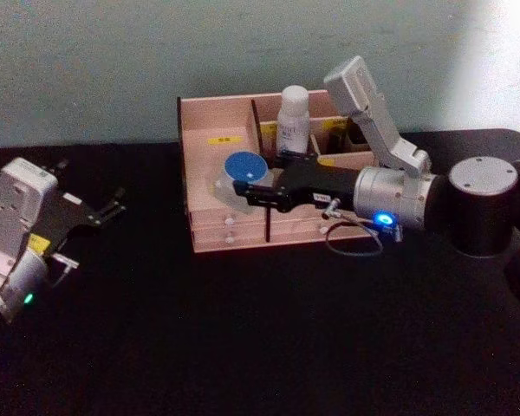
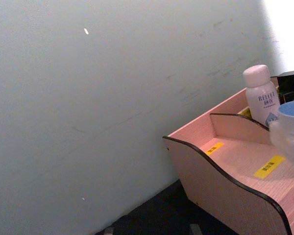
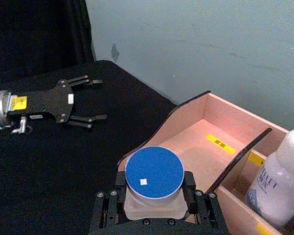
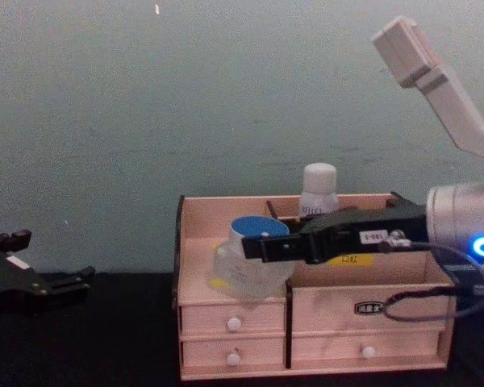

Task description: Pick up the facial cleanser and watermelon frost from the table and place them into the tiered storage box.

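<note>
Black counter (image 1: 243,347) stretches below a pale wall. Right pincer (image 3: 154,205) grips a clear blue-lidded jar (image 3: 153,183) over the front left compartment of the tiered storage box (image 1: 210,173) at the counter's back edge; a white bottle (image 1: 292,117) stands in a rear compartment. Left pincer (image 1: 104,208) hovers spread near the counter's left edge.

White bottle (image 1: 293,119) right of open left compartment (image 3: 206,147)

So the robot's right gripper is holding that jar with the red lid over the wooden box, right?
Not quite: the lid is blue, not red. The right wrist view shows the right gripper clamped on the clear jar with a blue lid, held over the tiered storage box.
</note>
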Controlling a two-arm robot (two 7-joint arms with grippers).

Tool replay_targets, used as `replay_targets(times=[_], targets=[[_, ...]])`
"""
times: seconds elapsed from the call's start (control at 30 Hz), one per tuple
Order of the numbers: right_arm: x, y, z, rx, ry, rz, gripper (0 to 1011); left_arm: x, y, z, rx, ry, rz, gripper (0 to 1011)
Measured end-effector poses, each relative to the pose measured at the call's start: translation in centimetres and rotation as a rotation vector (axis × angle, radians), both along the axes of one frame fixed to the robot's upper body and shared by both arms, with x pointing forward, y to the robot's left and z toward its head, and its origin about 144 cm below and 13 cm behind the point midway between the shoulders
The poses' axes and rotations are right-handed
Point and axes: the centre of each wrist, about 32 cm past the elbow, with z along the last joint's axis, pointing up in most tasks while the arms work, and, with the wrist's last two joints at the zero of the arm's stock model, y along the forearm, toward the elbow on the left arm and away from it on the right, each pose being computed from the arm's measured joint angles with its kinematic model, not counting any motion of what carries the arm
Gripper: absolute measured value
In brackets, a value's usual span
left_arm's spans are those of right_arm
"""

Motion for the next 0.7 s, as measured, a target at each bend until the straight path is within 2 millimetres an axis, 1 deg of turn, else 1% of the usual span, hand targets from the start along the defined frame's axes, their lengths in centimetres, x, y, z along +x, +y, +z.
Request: replay_targets(times=[0.37,0.7], targets=[[2.2,1.2,-0.3,0.012,0.012,-0.002,699,0.0,0.0,0.0,0.000,0.000,0.000,1001],[3.7,2.1,-0.7,-0.003,0.021,-0.022,699,0.0,0.0,0.0,0.000,0.000,0.000,1001]])
